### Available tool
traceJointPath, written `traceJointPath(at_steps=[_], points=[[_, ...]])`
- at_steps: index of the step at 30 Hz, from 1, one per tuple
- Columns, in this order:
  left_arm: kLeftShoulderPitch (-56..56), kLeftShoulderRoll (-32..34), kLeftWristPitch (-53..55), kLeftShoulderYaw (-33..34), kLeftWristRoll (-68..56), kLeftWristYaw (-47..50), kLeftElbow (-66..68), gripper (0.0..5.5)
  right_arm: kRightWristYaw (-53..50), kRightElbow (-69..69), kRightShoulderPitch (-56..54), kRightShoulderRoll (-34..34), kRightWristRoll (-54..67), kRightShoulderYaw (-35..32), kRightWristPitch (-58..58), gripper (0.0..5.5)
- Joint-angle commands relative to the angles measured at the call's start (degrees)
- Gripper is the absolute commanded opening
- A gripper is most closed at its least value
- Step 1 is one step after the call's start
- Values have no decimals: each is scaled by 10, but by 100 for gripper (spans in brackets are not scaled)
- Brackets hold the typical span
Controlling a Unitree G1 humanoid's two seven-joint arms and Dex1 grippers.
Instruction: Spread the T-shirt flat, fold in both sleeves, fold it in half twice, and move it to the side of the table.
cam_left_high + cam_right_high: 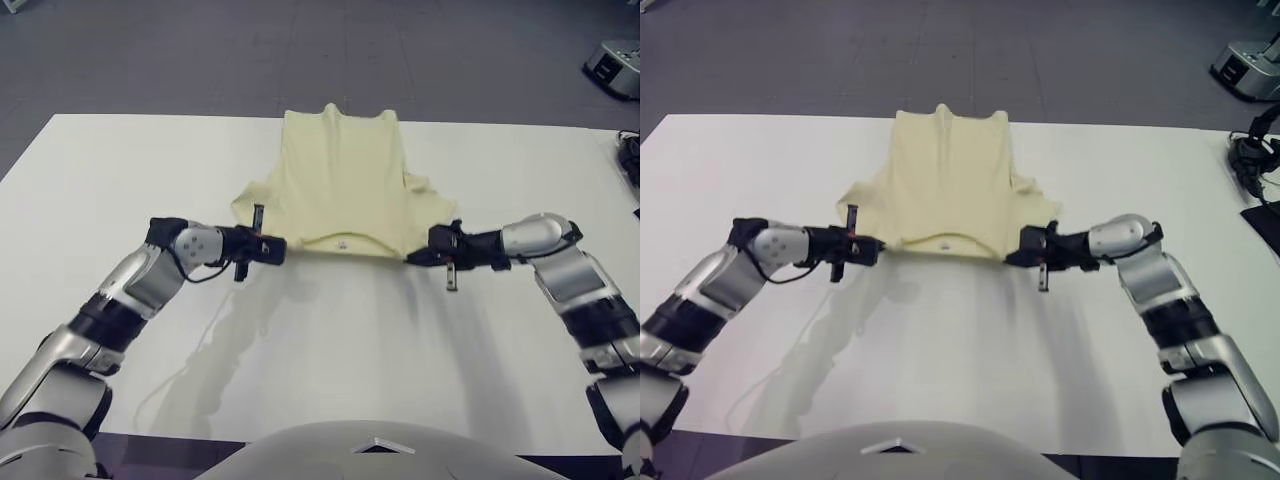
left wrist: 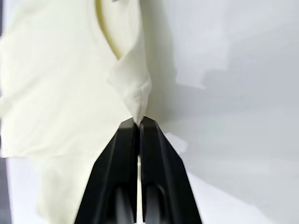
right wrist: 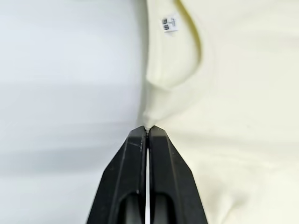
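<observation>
Pinching the near edge of the T-shirt [image 1: 340,170] on either side of its collar [image 1: 340,241], both end effectors sit at mid-height in the head views. The left end effector [image 1: 276,248] is left of centre and the right end effector [image 1: 414,257] right of centre. Each wrist view shows two black fingers closed tight on a small peak of pale yellow cloth by the shoulder, so both hold the garment.

Beyond them the shirt lies on the white worktop [image 1: 120,180], collar toward the lower frame. Its body runs up the centre to a hem at the worktop's far edge, near the top of the frame. Both sleeves stick out to the sides of the body.

The cloth reads as thin, light and limp, puckering at each pinch and rippling along the sides. It will likely drape and drag rather than keep a shape, and slide easily on the smooth surface, so an uneven pull could skew it. Seams and doubled edges look like the surest holds: shoulder points, sleeve cuffs, hem corners. Nothing is fragile; the likelier trouble is catching only one layer.
</observation>
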Motion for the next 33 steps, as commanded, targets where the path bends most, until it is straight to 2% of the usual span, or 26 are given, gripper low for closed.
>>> traceJointPath(at_steps=[1, 7, 13, 17, 21, 23, 25, 28, 30, 33], points=[[97, 84, 77, 34, -29, -75, -184, 0, 37, -197, 98, -92, 34, -10, 93, 2], [177, 113, 133, 64, -38, -93, -273, 0, 39, -289, 160, -147, 56, -47, 145, 2], [231, 114, 174, 84, -47, -91, -326, 0, 49, -329, 200, -190, 64, -72, 153, 2], [237, 88, 227, 110, -102, -89, -352, 79, 52, -344, 203, -209, 75, -98, 161, 75], [240, 99, 284, 190, -219, -121, -384, 146, 53, -333, 186, -219, 96, -142, 175, 139], [240, 103, 315, 252, -278, -127, -379, 182, 30, -309, 158, -208, 90, -158, 182, 174], [220, 89, 351, 302, -299, -96, -345, 221, -42, -260, 106, -156, 52, -149, 185, 211], [183, 61, 403, 323, -277, -12, -281, 281, -120, -226, 75, -102, 17, -140, 189, 268], [173, 17, 465, 342, -268, 67, -242, 313, -180, -230, 72, -57, 8, -147, 208, 299], [214, -20, 517, 361, -285, 112, -237, 370, -239, -262, 97, -11, 18, -166, 242, 354]])
